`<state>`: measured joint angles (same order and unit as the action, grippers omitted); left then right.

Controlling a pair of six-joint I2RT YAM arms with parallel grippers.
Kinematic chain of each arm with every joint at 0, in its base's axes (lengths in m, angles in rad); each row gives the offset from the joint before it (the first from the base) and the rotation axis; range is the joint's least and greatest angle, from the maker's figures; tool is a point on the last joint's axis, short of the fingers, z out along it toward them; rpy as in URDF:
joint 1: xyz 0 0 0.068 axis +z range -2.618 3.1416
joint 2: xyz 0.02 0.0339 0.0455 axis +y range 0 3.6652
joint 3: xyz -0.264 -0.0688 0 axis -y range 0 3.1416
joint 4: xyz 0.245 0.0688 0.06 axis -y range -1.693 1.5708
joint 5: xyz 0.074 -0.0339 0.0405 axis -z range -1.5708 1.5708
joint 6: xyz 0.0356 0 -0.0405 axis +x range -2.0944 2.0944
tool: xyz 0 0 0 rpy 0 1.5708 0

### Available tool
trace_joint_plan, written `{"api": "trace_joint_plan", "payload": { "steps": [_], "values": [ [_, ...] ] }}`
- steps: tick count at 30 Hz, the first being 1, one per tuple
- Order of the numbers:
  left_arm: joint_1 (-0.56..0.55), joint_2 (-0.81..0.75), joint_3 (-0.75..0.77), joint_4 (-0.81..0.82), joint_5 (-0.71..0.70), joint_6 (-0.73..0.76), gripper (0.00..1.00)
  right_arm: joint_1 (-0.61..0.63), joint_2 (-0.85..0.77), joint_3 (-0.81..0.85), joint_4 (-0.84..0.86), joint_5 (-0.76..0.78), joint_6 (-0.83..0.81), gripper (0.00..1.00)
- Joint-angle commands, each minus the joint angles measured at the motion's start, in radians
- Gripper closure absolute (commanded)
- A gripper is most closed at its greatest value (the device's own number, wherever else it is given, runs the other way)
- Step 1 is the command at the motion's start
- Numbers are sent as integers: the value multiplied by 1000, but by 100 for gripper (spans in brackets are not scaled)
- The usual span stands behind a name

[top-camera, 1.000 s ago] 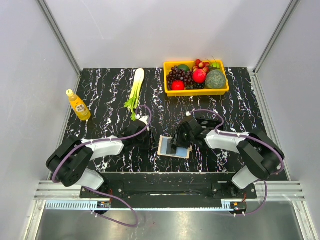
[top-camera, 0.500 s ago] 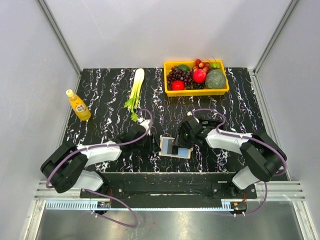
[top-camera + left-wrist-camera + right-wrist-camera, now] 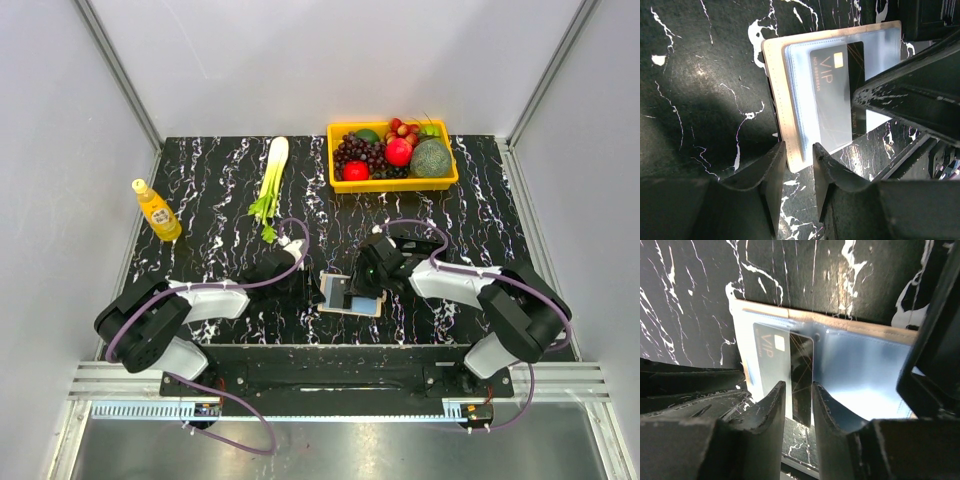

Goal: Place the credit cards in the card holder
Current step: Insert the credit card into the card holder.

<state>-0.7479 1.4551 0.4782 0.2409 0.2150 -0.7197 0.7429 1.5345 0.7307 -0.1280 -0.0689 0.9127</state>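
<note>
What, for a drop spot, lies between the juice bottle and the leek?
Only bare tabletop separates the juice bottle and the leek, seen in the top view.

Your overhead view was bright, evenly lit from above and sharp, with only soft shadows under the arms on the counter (image 3: 200, 190). Your wrist views were dimmer: the left end effector (image 3: 798, 152) and right end effector (image 3: 797, 390) loomed dark and blurred up close, a heavy shadow lay beside the card holder (image 3: 777, 100), and glare whitened its clear sleeves.
</note>
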Motion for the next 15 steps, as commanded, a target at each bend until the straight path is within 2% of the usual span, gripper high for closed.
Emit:
{"api": "trace_joint_plan", "payload": {
  "steps": [1,15],
  "values": [
    [-10,17,-13,-2,9,-11,67,52,35,44,4,18,44,67],
    [-11,8,-13,-5,7,-11,68,76,67,67,77,-19,34,63]
  ]
}}
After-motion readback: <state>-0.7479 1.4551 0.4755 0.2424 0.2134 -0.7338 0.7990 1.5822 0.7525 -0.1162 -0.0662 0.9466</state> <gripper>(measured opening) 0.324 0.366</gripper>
